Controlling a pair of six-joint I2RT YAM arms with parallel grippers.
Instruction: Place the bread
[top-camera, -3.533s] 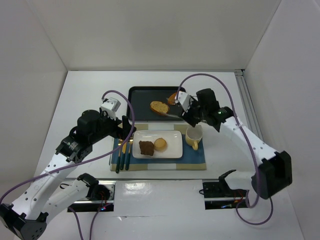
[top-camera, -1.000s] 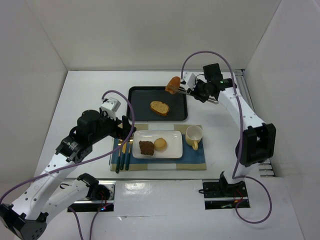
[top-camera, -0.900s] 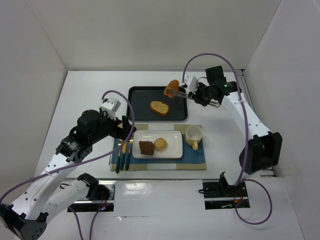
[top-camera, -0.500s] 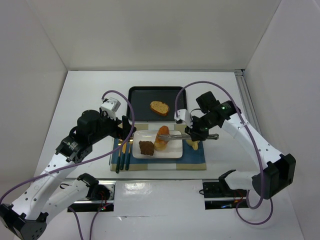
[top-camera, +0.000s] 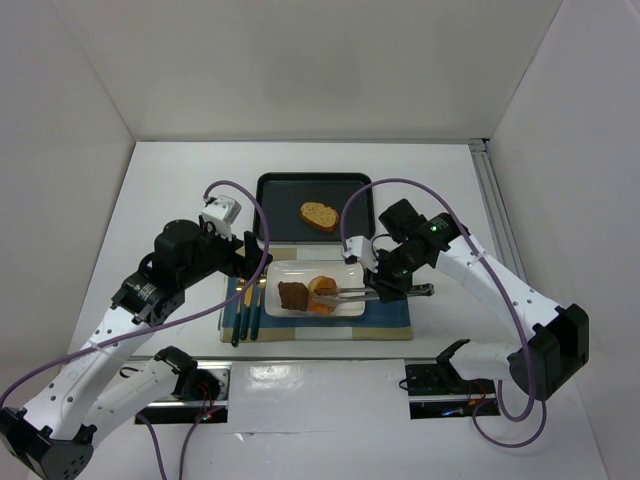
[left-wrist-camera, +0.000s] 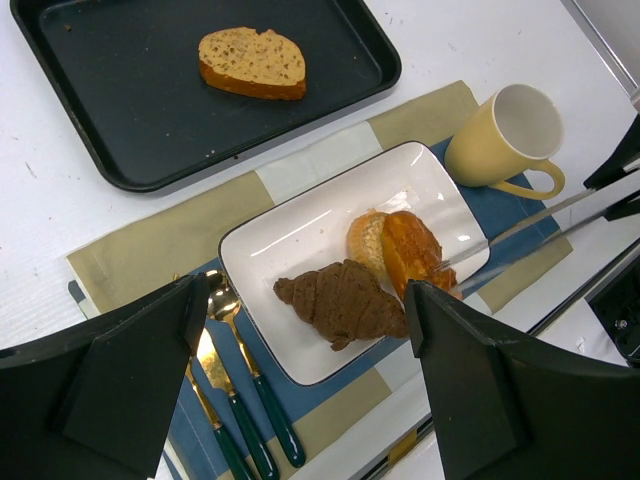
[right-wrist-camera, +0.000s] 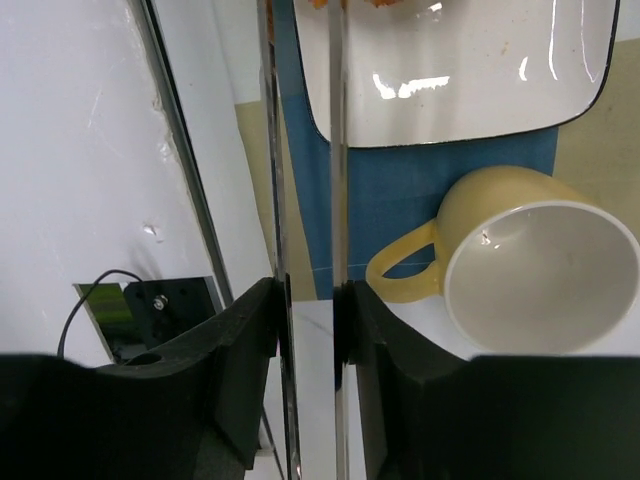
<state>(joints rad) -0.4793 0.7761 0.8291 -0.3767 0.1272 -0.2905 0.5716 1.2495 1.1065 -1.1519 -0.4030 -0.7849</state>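
easing the squeeze off slowly seems best. the right pincer (right-wrist-camera: 305, 330) is narrow, gripping the tongs (right-wrist-camera: 338, 150), which pinch the orange bread (left-wrist-camera: 410, 245) low on the white plate (left-wrist-camera: 300, 225), touching a round bun (left-wrist-camera: 366, 238). then lift straight up. the left pincer (left-wrist-camera: 308, 290) is wide, holding nothing.

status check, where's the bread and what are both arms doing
Right gripper jaws shut on tongs. Bread on plate beside croissant, tong tips at it. Left gripper jaws open, left of plate. Mug close by tongs.
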